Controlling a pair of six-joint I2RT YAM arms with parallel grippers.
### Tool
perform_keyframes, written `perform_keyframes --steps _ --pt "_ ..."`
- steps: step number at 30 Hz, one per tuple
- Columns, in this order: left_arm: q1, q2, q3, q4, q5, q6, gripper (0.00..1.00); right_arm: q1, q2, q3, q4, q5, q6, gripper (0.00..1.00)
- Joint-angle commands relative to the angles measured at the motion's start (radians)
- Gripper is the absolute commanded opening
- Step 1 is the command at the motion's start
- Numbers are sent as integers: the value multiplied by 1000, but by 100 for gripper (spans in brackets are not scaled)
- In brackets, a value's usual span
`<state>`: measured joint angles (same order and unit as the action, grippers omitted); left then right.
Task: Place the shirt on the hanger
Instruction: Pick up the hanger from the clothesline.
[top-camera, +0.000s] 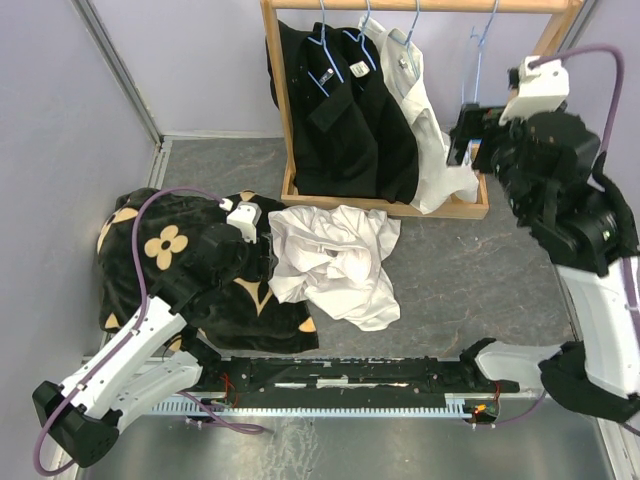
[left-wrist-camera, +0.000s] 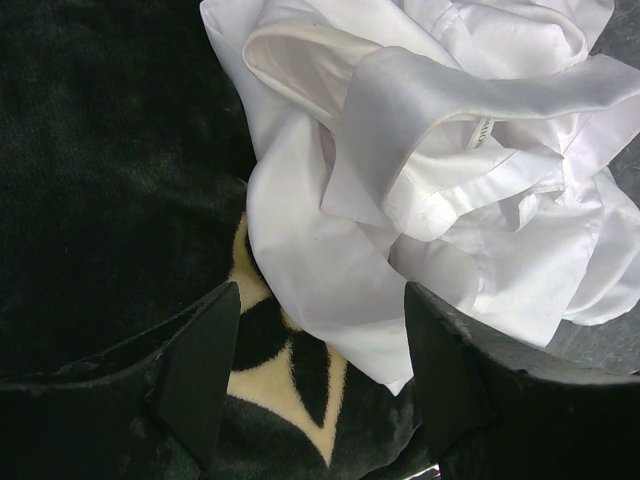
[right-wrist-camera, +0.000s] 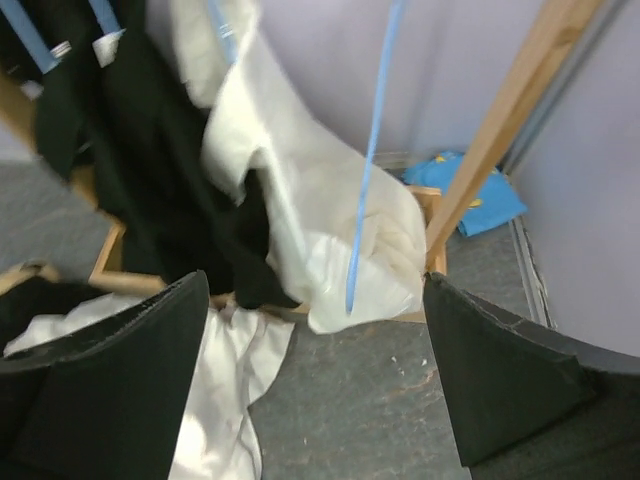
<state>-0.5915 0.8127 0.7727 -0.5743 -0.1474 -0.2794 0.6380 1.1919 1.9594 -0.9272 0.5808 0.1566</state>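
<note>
The shirt lies before the rack, overlapping the cloth leftward.

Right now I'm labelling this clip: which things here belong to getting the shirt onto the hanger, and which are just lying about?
Job in hand:
- crumpled white shirt
- empty light-blue hanger

Lying about:
- black flower-print cloth
- black shirts
- hung white shirt
- wooden rack
- blue item behind it

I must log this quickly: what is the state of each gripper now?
Left gripper: open, holding nothing, over the shirt.
Right gripper: open, empty, facing the hanger.
</note>
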Motion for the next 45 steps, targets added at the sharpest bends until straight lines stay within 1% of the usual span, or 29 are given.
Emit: perform_keyframes --steps 1,3,6,9,11,13,16,20,24,28,31,32,34,36,37,38,39,42,43,45 --pt "-6 8 16 24 7 0 73 -255 103 105 -84 -244 75 94" --pt "-7 10 15 24 9 0 72 -350 142 113 -66 -378 93 94" --pt "-8 8 15 22 9 0 72 -441 168 90 11 -579 146 94" --pt "-8 8 16 21 7 0 72 -534 192 72 79 -729 210 93" --pt "-8 4 16 22 4 1 72 -575 205 61 122 -793 247 92" --pt "-10 2 14 22 3 0 72 -601 215 58 147 -824 272 90" --pt "-10 4 14 24 10 2 72 -621 236 66 151 -827 277 84" --pt "-10 7 14 26 18 3 72 -633 258 64 141 -830 256 72" --pt "-10 3 14 25 19 5 72 -637 276 52 133 -802 223 66" --pt "-10 0 13 27 20 5 72 -638 317 78 118 -752 169 59" --pt "-11 0 14 26 20 5 72 -638 339 109 107 -733 135 58" --pt "-11 0 14 27 20 5 72 -638 337 109 118 -752 127 58" --pt "-11 1 13 27 19 5 72 -638 323 99 161 -850 107 59" --pt "-11 1 13 27 18 5 72 -638 287 57 244 -976 95 62" --pt "-11 2 12 28 19 5 72 -638 256 17 306 -1012 96 62" --pt "-11 3 13 27 19 5 72 -638 220 -29 369 -1014 103 64" --pt "-11 4 13 27 19 5 72 -638 174 -81 433 -979 108 65" --pt "-11 10 13 28 22 6 72 -638 47 -232 578 -729 121 70" --pt "-11 11 14 27 23 6 72 -638 29 -243 570 -644 116 71" --pt "-11 11 13 29 25 6 72 -638 61 -178 459 -488 91 72"
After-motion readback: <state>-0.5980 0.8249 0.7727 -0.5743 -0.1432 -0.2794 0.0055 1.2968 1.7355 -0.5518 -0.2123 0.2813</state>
